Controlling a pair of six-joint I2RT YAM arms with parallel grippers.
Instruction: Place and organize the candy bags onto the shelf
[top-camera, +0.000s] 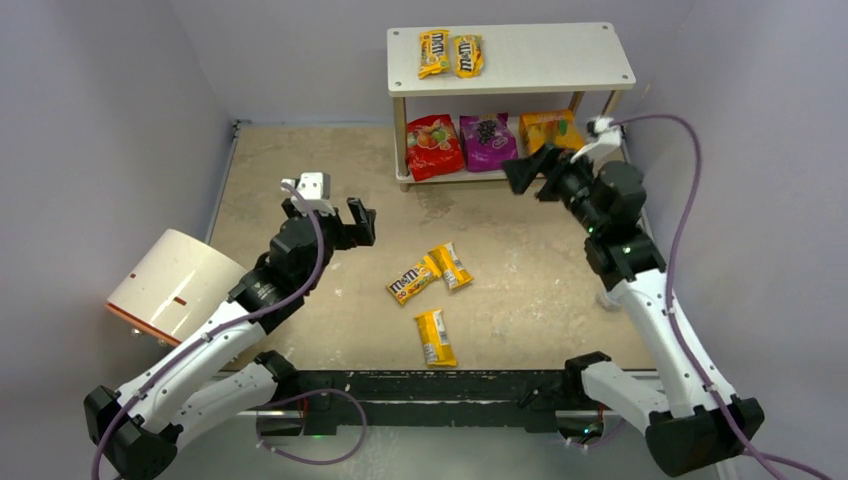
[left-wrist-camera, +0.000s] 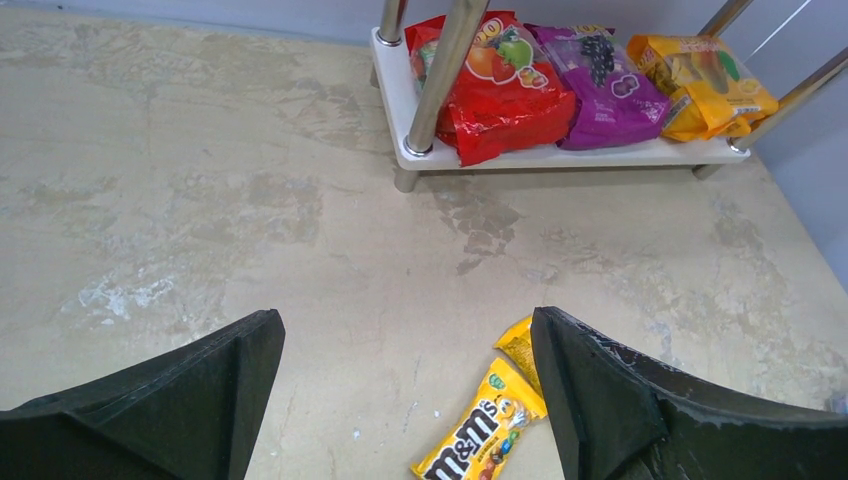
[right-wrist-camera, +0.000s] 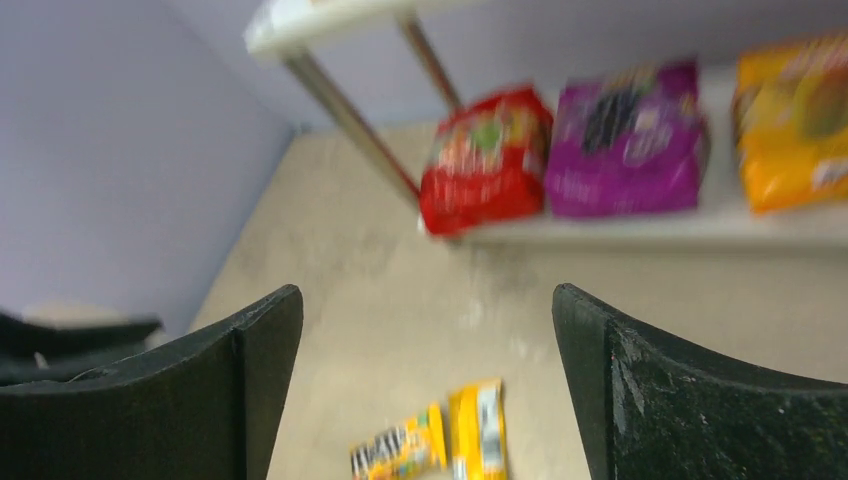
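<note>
Spread wide with nothing between their black fingers, the left tool (left-wrist-camera: 405, 325) and the right tool (right-wrist-camera: 425, 300) both stand released.

Three small yellow M&M's packets with brown lettering lie on the mottled tan tabletop (top-camera: 300, 160). One packet (top-camera: 435, 337) lies alone towards the near edge. Just beyond it, two touching packets (top-camera: 415, 282) (top-camera: 452, 265) lie between the arms. Two more packets (top-camera: 433, 52) (top-camera: 467, 55) sit side by side on the left part of the top board of the white two-tier shelf (top-camera: 560, 55).

On its lower tier, in a row from left to right, are the glossy red pouch (top-camera: 434, 147), purple pouch (top-camera: 487, 141) and orange pouch (top-camera: 549, 128). The right tool hangs just before that tier's right end. A white cylinder with an orange rim (top-camera: 175, 285) lies tipped beside the left arm.
</note>
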